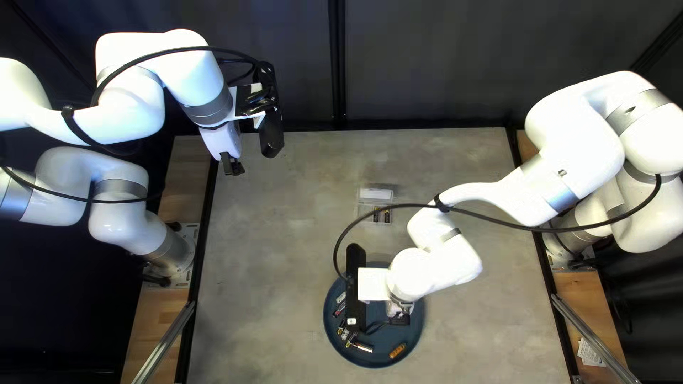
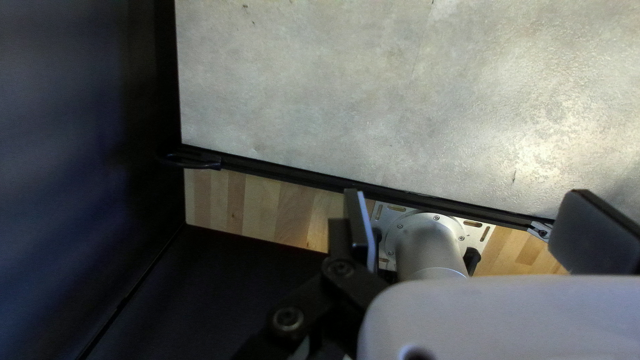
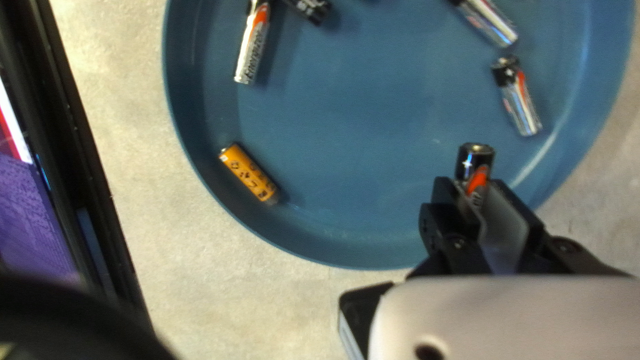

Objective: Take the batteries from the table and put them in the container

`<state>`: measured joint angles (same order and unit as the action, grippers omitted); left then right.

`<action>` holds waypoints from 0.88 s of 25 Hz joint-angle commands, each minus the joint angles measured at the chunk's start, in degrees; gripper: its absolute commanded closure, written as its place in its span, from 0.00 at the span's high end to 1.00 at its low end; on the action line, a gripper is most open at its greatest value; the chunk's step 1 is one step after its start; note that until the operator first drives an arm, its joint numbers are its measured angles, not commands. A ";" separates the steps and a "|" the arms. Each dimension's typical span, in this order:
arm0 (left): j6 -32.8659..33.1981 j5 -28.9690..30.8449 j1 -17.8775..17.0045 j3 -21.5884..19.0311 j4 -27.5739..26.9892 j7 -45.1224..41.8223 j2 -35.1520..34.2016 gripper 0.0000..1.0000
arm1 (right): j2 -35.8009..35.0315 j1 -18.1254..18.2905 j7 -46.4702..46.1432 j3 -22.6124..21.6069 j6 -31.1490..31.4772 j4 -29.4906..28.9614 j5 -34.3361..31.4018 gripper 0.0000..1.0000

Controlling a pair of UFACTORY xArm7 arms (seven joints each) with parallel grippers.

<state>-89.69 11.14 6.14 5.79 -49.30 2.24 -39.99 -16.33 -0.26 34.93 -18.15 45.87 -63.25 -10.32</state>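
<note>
Right pincer [image 3: 475,189]: closed on one battery, a finger against each side.
Held battery [image 3: 476,159]: projects beyond the fingertips, black end outward; long axis roughly in line with the fingers.
Container [image 1: 375,193]: small, clear, rectangular; at the centre of the top left view, above the blue dish [image 1: 420,334] in the frame. Two seated batteries [image 1: 387,215] lie side by side, long axes running up and down the frame.
Nearer arm: right arm [image 1: 435,274], reaching over the dish at bottom centre of the frame.
Next move: judged to be lift clear of the rim, carry toward the container, align the battery with the seated pair. Tilt at release may leave it across its neighbours.
Loose stock: orange battery [image 3: 249,175] and silver-and-black batteries [image 3: 253,45] in the dish; smooth, cylindrical, likely to roll.
Dish: round, matt, raised wall.
Table [image 1: 284,249]: grey, mottled, stone-like.
Left pincer [image 2: 470,223]: spread, nothing between the fingers; upper left of the top left view, well apart from the container.
</note>
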 commanded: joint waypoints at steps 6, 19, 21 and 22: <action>0.00 0.00 0.00 0.00 0.00 0.00 0.00 1.00 | 1.24 -0.86 23.57 3.76 3.69 -1.24 1.49 0.00; 0.00 0.00 0.00 0.00 0.00 0.00 0.00 1.00 | -0.77 2.86 14.11 5.02 5.11 -4.31 2.34 0.00; 0.00 0.00 0.00 0.00 0.00 0.00 0.00 1.00 | 1.09 4.03 19.74 7.07 4.62 -2.10 3.73 0.00; 0.00 0.00 0.00 0.00 0.00 0.00 0.00 1.00 | 1.62 4.10 23.05 7.72 4.64 -1.55 4.05 0.00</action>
<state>-89.69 11.14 6.14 5.79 -49.30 2.24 -39.99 -17.09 1.97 50.77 -13.23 50.90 -67.14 -8.30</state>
